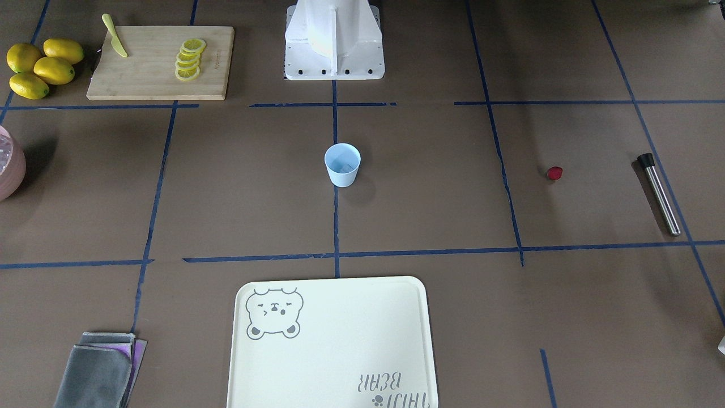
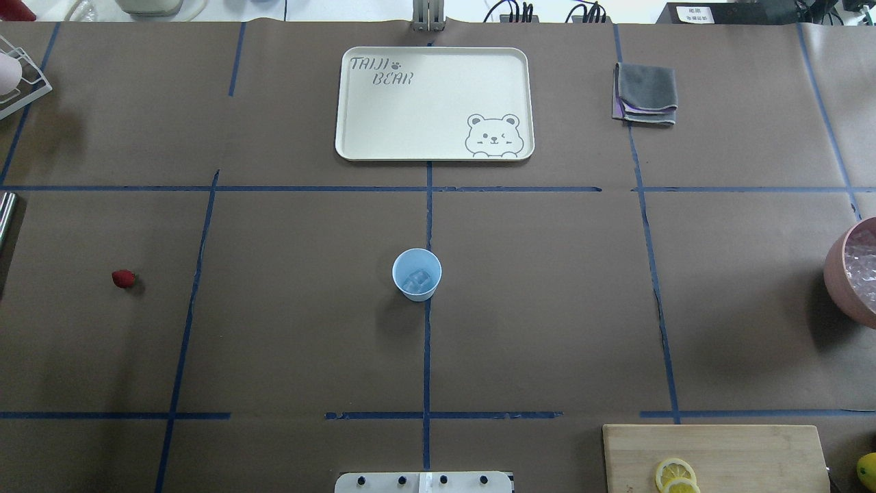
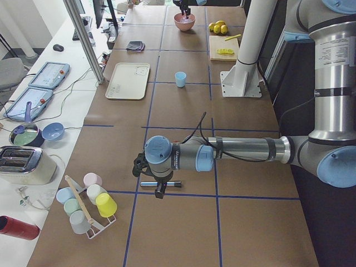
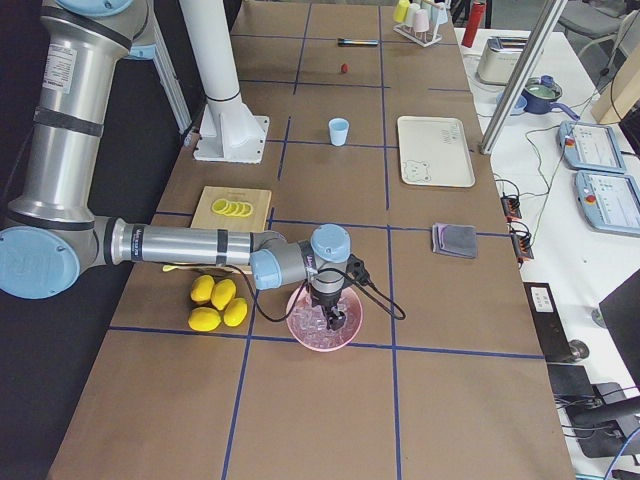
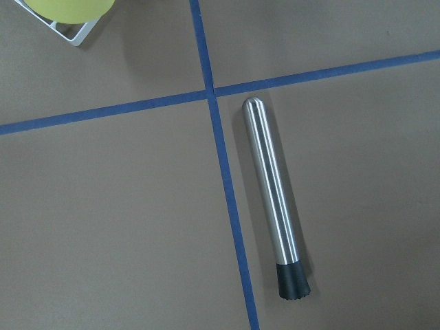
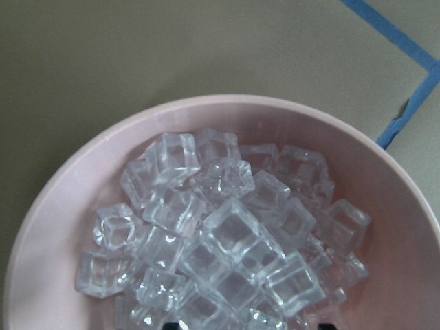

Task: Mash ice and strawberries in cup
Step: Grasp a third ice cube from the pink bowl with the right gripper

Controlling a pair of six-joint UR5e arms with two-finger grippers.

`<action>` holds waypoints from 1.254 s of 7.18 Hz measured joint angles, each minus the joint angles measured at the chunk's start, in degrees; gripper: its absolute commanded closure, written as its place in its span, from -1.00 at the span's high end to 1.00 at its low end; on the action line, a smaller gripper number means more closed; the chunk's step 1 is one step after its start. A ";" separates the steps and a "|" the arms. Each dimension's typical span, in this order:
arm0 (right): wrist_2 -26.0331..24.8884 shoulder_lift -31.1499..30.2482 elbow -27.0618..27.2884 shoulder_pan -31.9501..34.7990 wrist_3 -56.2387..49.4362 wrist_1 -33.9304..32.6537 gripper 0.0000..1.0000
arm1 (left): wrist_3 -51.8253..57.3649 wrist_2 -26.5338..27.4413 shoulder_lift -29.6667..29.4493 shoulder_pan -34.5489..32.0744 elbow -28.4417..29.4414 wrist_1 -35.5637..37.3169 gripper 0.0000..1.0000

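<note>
1. A table covered in brown paper [image 1: 430,198], marked off by blue tape lines, carries everything.
2. The left arm [image 3: 245,150] stretches low over the table. Its left gripper [image 3: 158,189] hangs well above a steel muddler with a black rubber end [image 5: 273,185], which lies flat. The jaws stand wide open.
3. The right arm [image 4: 180,245] reaches to a pink round bowl [image 6: 82,172]. Its right gripper [image 4: 333,316] points down into the bowl's mouth, over a heap of clear cubes [image 6: 227,234]. It is partly open; I cannot tell whether it is moving.
4. A cream rectangular tray printed with a bear [image 1: 340,340] sits across the table from the robot's base.
5. A bamboo cutting board [image 1: 147,68] holds a row of lemon slices [image 1: 190,59] and a yellow-green plastic knife [image 1: 115,37].
6. Folded grey cloths [image 1: 99,371] lie to the right of the tray.
7. Four whole yellow lemons [image 1: 42,67] are bunched just beside the board.
8. A pale-blue tapered cup [image 1: 342,177] stands upright at the table's middle, on a tape line.
9. A dark-red strawberry [image 1: 554,173] lies on the paper on the robot's left, well apart from the cup, between it and the muddler.
10. A clear ice cube [image 2: 418,279] rests inside the cup.
</note>
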 measured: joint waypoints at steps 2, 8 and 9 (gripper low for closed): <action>-1.10 -0.22 -0.26 -0.22 -0.30 -0.11 0.35 | -0.02 0.00 -0.05 0.00 0.01 0.00 1.00; -2.31 -0.06 -0.73 -0.28 -0.52 -0.72 -0.96 | -0.32 0.00 -0.33 0.00 -0.17 0.00 1.00; -2.12 0.01 -0.47 -0.17 -0.49 -0.75 -0.96 | -0.34 0.00 -0.42 0.00 -0.17 0.00 1.00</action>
